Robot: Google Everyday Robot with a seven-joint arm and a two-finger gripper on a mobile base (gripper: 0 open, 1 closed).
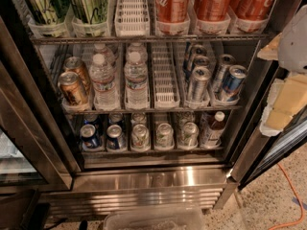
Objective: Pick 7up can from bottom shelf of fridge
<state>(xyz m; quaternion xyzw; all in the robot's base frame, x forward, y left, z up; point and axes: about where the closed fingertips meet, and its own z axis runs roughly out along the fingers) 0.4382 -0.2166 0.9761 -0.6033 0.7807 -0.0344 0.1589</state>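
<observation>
The fridge stands open in front of me, with a stainless steel base and vent slats. On its bottom shelf, three pale green-silver 7up cans stand side by side in the middle lanes, with more behind them. Two dark blue cans stand to their left and a small bottle to their right. My gripper, grey-white with pale yellow parts, hangs at the right edge of the view. It is outside the fridge, level with the middle rack and well above and right of the 7up cans.
The middle rack holds amber cans, water bottles and slim silver-blue cans. Red cans and green cans stand on the rack above. A clear plastic bin sits on the floor before the base. An orange cable runs at right.
</observation>
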